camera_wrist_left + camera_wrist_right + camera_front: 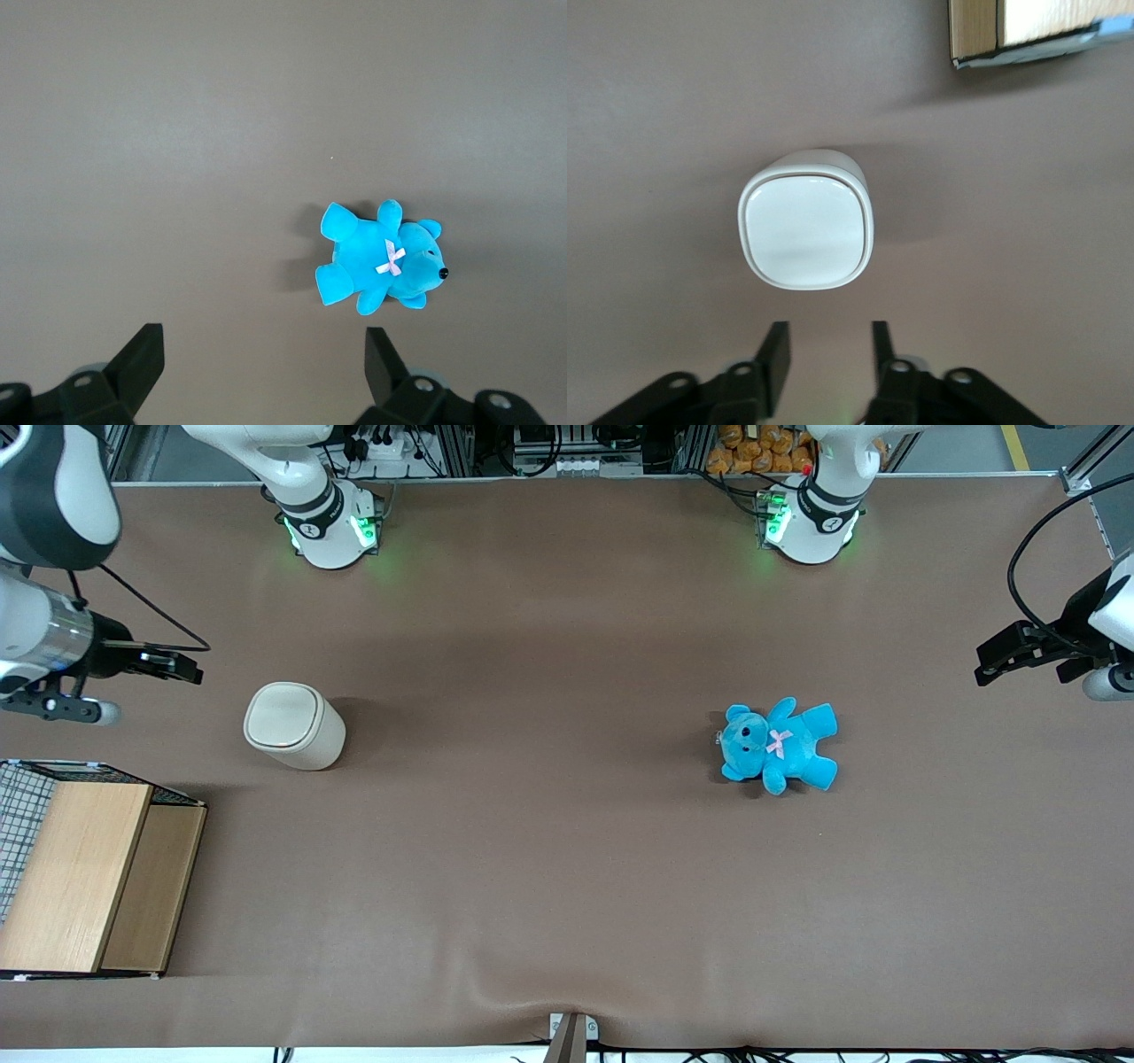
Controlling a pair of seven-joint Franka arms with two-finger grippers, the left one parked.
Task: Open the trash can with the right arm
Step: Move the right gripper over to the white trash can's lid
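A: Where's the trash can (294, 726)?

B: Upright on the brown table (549, 850), lid shut, toward the working arm's end, bare cloth all round it. The wooden box (93, 877) sits nearer the front camera, apart.

A: Count?

B: One can, one box, one blue teddy bear (778, 745) well off toward the parked arm's end.

A: The gripper (830, 350)?

B: Raised beside the can, fingers narrowly parted, holding nothing.

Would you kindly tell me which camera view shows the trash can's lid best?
The right wrist view: the trash can lid faces it, closed, the open end effector apart from it. The front view shows it smaller, obliquely; the left wrist view misses it.
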